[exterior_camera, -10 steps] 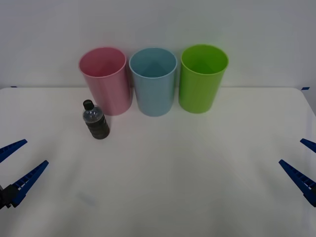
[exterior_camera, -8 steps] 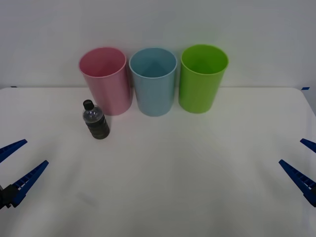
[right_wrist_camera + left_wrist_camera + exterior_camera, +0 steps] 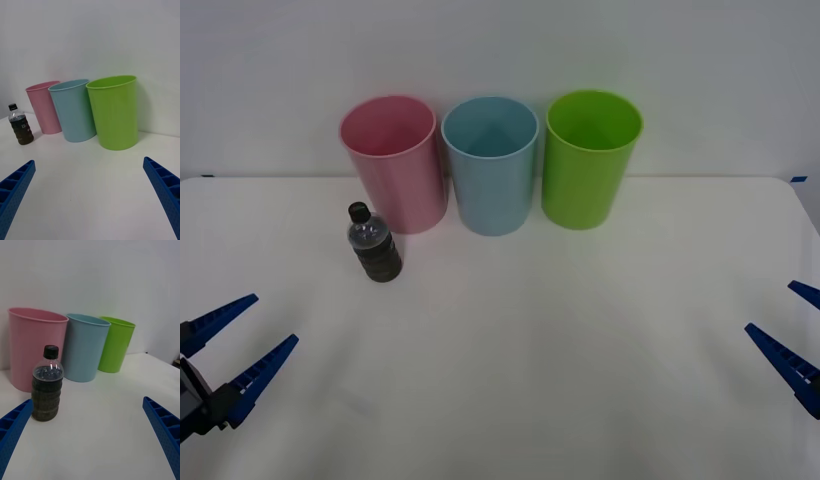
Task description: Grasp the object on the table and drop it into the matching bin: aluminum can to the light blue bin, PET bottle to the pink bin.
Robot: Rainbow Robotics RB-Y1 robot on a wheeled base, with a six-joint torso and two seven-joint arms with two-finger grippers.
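A small PET bottle (image 3: 375, 243) of dark liquid with a black cap stands upright on the white table (image 3: 530, 340), just in front of the pink bin (image 3: 393, 163). The light blue bin (image 3: 491, 165) stands to the pink bin's right. My left gripper (image 3: 242, 336) hovers open high at the table's left edge, well short of the bottle. In the left wrist view the bottle (image 3: 47, 389) stands ahead near one blue finger, with the pink bin (image 3: 32, 345) behind it. My right gripper (image 3: 792, 327) waits open at the right edge.
A lime green bin (image 3: 589, 157) stands right of the light blue one; all three line the back wall. In the right wrist view the green bin (image 3: 114, 111) is nearest, then the blue bin (image 3: 74, 109), pink bin (image 3: 44, 107) and bottle (image 3: 20, 129).
My left gripper has shifted a little to the right and inward over the table. The bottle, the bins and the right gripper have not moved.
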